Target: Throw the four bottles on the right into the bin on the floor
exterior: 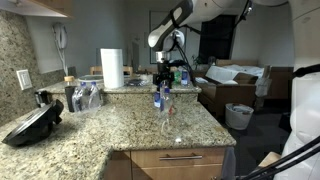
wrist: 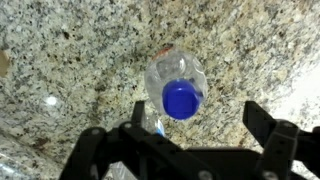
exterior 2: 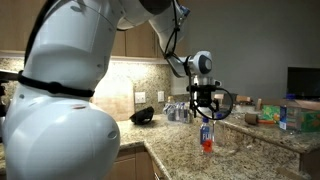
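A small clear bottle with a blue cap [wrist: 178, 98] stands upright on the granite counter, seen from above in the wrist view. It also shows in both exterior views [exterior: 160, 98] [exterior 2: 207, 136]. My gripper [wrist: 200, 125] is open and hangs just above it, with the cap nearer the left finger; it also shows in both exterior views [exterior: 163, 77] [exterior 2: 205, 104]. A second clear bottle [exterior: 166, 121] stands just behind the first on the counter. Part of another bottle [wrist: 152, 122] shows behind the left finger. The pale grey bin [exterior: 239, 116] stands on the floor beyond the counter's end.
A white paper-towel roll [exterior: 112, 68] stands at the back of the counter. Clear bottles [exterior: 86, 96] and a black device [exterior: 33, 126] sit along the wall side. Cardboard boxes [exterior: 236, 82] lie behind the bin. The counter edge [exterior: 215, 128] is close to the bottles.
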Controlling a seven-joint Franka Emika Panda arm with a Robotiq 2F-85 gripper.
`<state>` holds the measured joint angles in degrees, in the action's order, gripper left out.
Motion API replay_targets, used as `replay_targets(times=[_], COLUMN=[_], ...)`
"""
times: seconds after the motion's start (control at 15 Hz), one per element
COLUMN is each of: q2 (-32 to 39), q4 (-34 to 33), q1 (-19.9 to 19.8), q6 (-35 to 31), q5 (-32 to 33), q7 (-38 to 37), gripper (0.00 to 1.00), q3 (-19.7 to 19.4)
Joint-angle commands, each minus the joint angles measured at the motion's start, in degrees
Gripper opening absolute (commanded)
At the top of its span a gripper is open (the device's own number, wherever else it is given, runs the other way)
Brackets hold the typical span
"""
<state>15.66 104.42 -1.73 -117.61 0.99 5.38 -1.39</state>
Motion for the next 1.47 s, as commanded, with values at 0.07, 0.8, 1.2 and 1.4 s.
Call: replay_targets(times=[0.07,0.8,1.2,1.4], q2=[2.6,3.8,2.8,1.3], q4=[-4.0,-5.7,-3.9,-1.0], q1=[-1.6,-1.8,-2.5,-2.6], q6=[4.4,5.9,5.0,3.1], q5=[-2.7,-2.5,-3.2,-3.4], q7=[1.8,1.4,1.9,2.1], gripper=[0.73,0.06,0.37,0.55], q3=[0.2,0.6,0.4,0.4])
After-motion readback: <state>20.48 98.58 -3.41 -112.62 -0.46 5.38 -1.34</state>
